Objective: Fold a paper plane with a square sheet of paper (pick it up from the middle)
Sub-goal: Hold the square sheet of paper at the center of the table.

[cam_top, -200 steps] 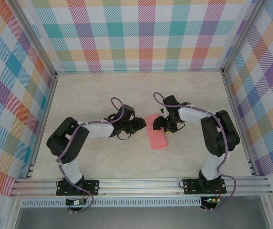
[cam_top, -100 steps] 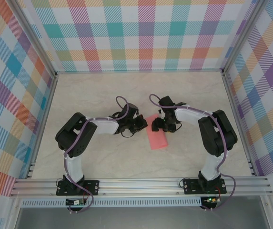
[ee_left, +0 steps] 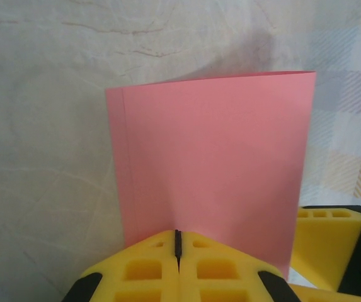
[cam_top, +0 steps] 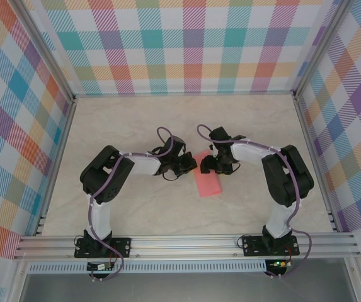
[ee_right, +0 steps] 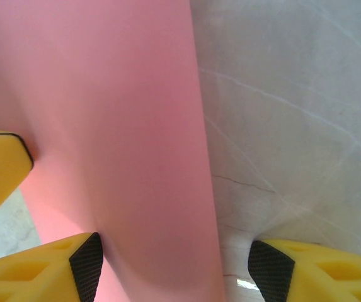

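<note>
- Left gripper (cam_top: 188, 166) differs most from a second ago: its arm has swung toward the middle of the table (cam_top: 136, 207), elbow drawn in, and its claw has gone from part open to pressed together.
- Right gripper (cam_top: 207, 165) has edged slightly toward the table's left since then and has held that spot for the last half second, its spread hardly changed.
- The square sheet of paper (cam_top: 208, 181) lies about where it did, near the table's middle and a little toward the right edge, running from between the two claws toward the near edge.
- In the left wrist view the yellow fingers (ee_left: 142, 270) meet at a closed seam, over the pink sheet, which lies on the table; a narrow strip runs along its left side.
- In the right wrist view the jaws stand spread, one finger (ee_right: 48, 267) against the sheet, the other (ee_right: 319, 267) clear of it, with bare table between it and the paper's edge.
- The right claw grips nothing.
</note>
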{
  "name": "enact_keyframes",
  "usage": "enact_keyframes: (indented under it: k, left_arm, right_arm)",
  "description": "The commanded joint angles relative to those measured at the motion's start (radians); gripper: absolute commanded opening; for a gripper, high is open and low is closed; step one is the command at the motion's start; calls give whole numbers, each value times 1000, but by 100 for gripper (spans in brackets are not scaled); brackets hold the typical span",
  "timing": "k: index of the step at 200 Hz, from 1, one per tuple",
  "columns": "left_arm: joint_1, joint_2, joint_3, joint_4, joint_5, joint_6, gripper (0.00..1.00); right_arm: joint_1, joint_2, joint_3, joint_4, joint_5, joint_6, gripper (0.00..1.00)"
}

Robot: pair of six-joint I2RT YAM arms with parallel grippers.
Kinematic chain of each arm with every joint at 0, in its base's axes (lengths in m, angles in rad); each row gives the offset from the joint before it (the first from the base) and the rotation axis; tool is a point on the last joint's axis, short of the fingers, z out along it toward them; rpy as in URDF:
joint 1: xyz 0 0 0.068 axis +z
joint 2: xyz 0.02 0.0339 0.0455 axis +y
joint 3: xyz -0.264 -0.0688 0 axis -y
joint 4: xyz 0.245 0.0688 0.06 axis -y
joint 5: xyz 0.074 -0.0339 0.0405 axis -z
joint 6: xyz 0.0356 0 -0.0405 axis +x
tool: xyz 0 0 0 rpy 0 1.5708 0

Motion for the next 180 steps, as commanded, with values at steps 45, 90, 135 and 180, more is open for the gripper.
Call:
enact_keyframes:
  k: [45,90,135,180]
  left_arm:
    - [-5,17,23,-165,-44,53,0]
    - [-5,22,17,-188,-45,66,0]
    - [-5,20,25,-210,-55,84,0]
    - [-5,8,44,-237,-61,106,0]
  right_arm:
    - [-22,11,-70,73,-160,-11,69]
    - [-92,-19,-33,29,-380,-51,69]
    - [-113,-6,-7,-14,-375,-72,66]
    - [-123,27,-6,-22,-361,-78,54]
